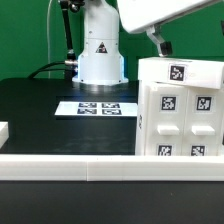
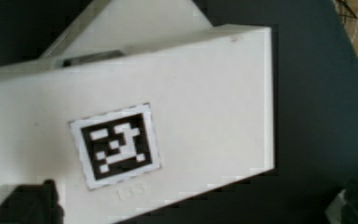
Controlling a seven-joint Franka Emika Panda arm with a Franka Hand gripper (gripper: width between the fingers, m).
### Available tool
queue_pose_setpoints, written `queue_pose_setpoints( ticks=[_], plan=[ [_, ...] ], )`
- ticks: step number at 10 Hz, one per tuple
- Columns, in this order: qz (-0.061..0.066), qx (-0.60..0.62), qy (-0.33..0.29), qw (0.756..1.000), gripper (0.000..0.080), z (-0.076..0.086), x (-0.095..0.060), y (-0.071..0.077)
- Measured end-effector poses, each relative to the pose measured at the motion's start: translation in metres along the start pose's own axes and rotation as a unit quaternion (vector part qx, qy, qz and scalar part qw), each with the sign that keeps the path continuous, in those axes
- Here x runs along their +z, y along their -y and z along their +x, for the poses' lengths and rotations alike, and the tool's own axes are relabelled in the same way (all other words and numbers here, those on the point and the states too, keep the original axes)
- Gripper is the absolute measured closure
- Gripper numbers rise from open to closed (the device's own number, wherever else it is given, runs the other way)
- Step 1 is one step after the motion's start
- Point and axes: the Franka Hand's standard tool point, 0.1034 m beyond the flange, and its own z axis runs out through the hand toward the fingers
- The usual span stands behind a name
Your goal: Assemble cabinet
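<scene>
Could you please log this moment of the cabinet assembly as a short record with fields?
cabinet: big white tagged box, standing upright on the black table at the exterior view's right
gripper: above the cabinet's top; one dark fingertip shows in the wrist view; fully open
marker board: flat on the table in front of the arm's base
white rail: along the table's near edge
wrist view: a white tagged face of the cabinet

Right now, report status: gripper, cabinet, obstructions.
Gripper above the cabinet, fully open. Cabinet upright against the rail. Marker board clear of it.
</scene>
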Motion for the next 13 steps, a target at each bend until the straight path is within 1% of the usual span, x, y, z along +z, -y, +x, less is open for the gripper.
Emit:
queue_pose_setpoints(
  ticks=[1,2,4,6,8,10,11,12,13],
  plan=[
    [-0.001,-0.021,0.000,1.000,0.0002,0.000,0.000,-0.001],
    [-0.004,-0.078,0.000,0.997,0.0002,0.001,0.000,-0.001],
    [-0.022,-0.223,0.025,0.974,0.0002,-0.006,0.002,-0.001],
    [-0.038,-0.306,0.064,0.949,0.0002,-0.011,0.005,-0.001],
    [-0.034,-0.357,0.060,0.931,0.0002,-0.005,0.002,-0.006],
    [-0.035,-0.413,0.062,0.908,0.0002,-0.004,0.002,-0.008],
    [-0.037,-0.455,0.063,0.888,0.0002,-0.003,0.003,-0.009],
    [-0.043,-0.524,0.068,0.848,0.0002,-0.003,0.005,-0.011],
    [-0.054,-0.563,0.078,0.821,0.0002,-0.003,0.007,-0.013]
  ],
)
